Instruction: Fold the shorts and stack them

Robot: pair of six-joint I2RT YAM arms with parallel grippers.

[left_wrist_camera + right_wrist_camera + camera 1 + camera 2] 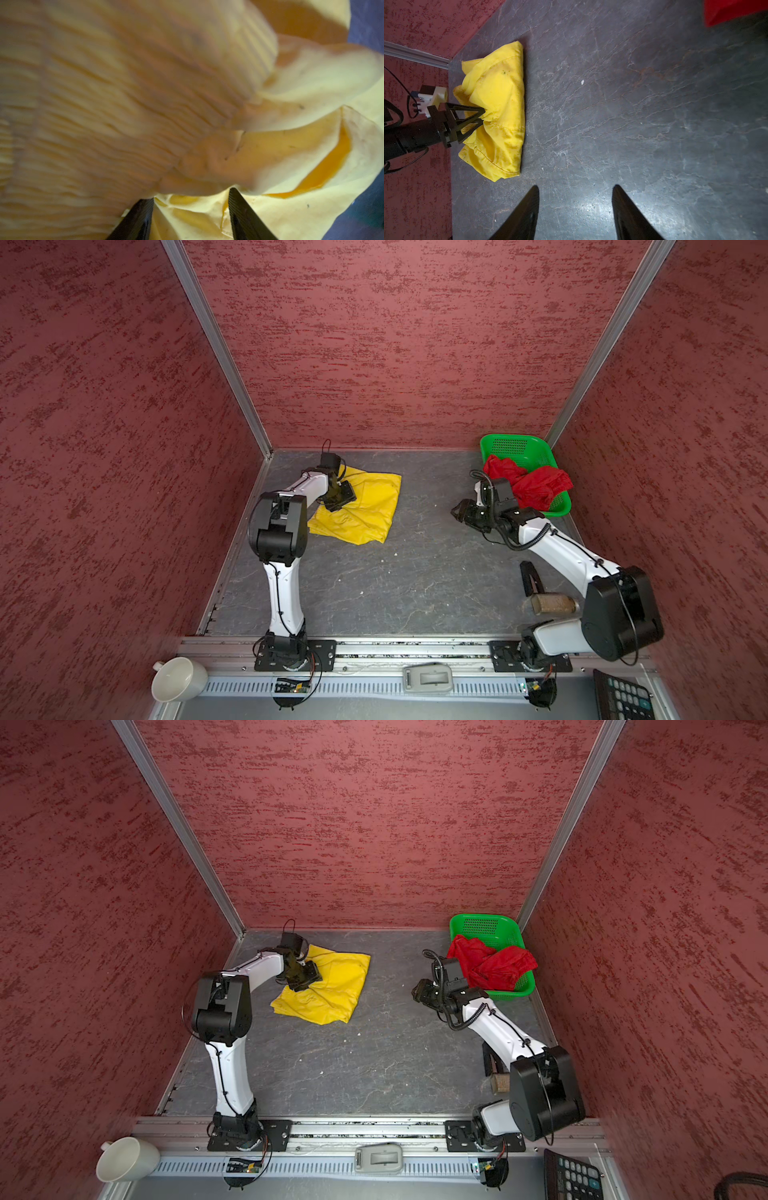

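Basket point(513, 444) with red shorts point(536, 485)

Shorts, two pairs: yellow shorts point(370, 506) one, red shorts point(536, 485) one. One green basket point(509, 445). Arms, two: left arm point(282, 597), right arm point(569, 556). One white cup point(178, 678). One calculator point(623, 697).

The yellow shorts point(365, 506) are creased cloth, the basket point(513, 446) glossy plastic.

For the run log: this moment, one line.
left hand open at yellow shorts | right hand open, empty | red shorts in green basket
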